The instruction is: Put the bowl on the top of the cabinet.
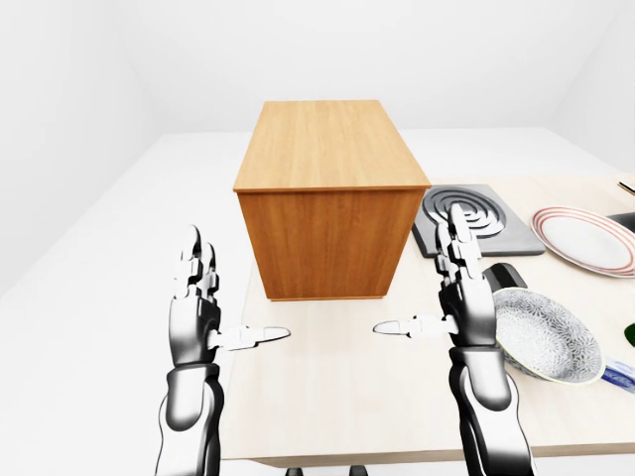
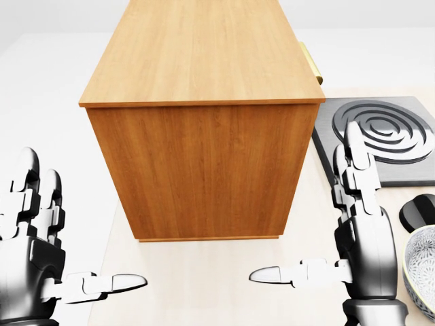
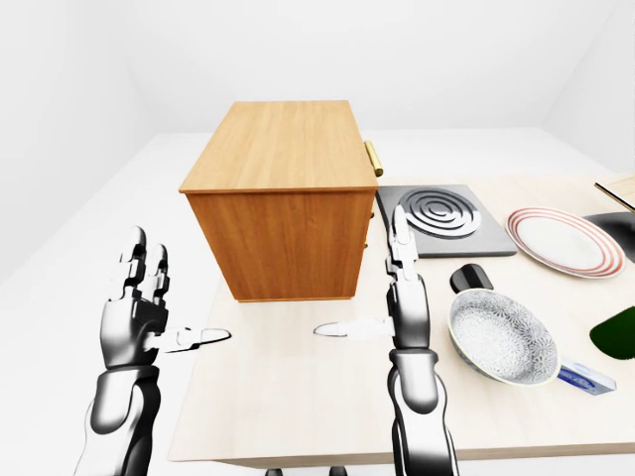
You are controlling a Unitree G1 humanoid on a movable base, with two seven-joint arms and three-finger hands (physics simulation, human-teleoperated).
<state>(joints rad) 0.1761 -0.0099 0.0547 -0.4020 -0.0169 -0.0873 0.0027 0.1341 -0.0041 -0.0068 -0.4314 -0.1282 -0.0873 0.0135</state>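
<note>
Bright, even, shadowless render; sharp throughout, no glare or blur.

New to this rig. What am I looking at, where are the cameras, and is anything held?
It is a simulated humanoid robot; all three cameras sit on its head and look out over its arms. The silver left hand and right hand are open, and neither holds anything. On the pale wooden table stands a brown wooden cabinet. To its right in the view lie a dark grey hob plate, a red-rimmed white plate and the grey patterned bowl, beside the right hand.
</note>
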